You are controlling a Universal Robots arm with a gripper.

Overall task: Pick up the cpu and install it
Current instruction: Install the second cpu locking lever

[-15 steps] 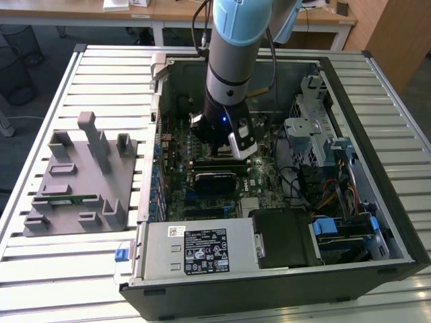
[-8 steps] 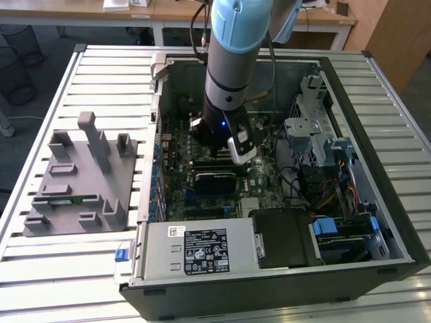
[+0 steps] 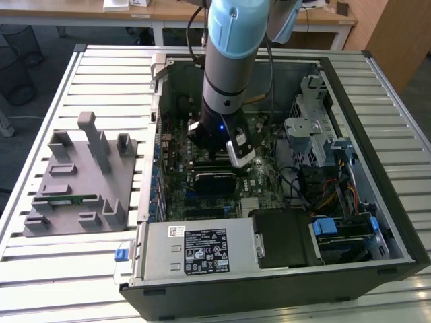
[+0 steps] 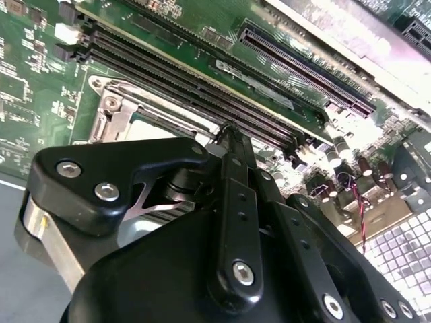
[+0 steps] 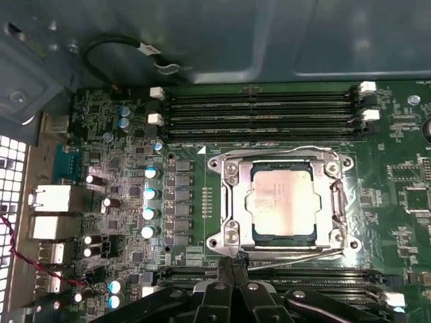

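A slatted white metal table [image 3: 101, 74] stands on dark floor [image 3: 40, 64], wooden desks [image 3: 168, 10] beyond it.

Memory slots [image 5: 262, 108] flank the cpu [image 5: 283, 202]; above it, open room.

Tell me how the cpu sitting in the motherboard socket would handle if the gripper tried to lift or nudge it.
The cpu looks like a flat, stiff square with a smooth metal top, so it is probably rigid but slippery, with little edge to grip. It lies flat inside the socket frame, so a sideways nudge would likely be blocked, and it cannot roll or tip. Being thin, it is probably light yet delicate.
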